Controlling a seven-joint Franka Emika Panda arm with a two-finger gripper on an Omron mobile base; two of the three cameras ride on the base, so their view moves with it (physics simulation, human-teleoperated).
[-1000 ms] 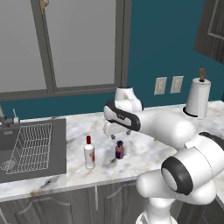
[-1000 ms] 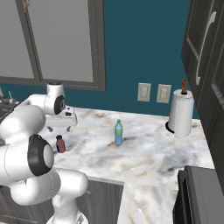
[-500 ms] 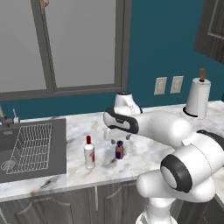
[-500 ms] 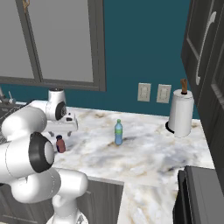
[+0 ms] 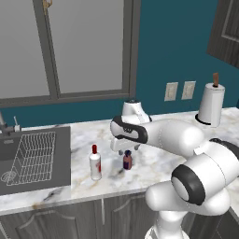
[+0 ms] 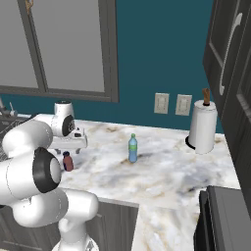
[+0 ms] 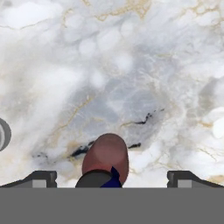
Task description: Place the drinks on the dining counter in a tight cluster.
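My gripper (image 5: 126, 151) hangs open right above the short dark maroon drink (image 5: 127, 161), which stands upright on the veined marble worktop (image 5: 154, 163). The hand view looks straight down on the maroon drink's (image 7: 106, 158) cap, between the two dark fingertips (image 7: 41, 178), apart from both. The tall white drink with a red cap (image 5: 95, 163) stands just left of it. The pale blue-green drink with a green cap (image 6: 132, 148) stands further right on the same worktop, well away from my gripper (image 6: 68, 151). The dining counter is out of view.
A dark sink with a wire rack (image 5: 32, 154) is set into the worktop's left end. A paper towel roll (image 6: 202, 128) stands at the back right near two wall outlets (image 6: 169, 103). A dark appliance (image 6: 225, 215) sits at the lower right.
The hand has come down a little over the maroon drink and the arm has settled lower. The bottles have not moved.
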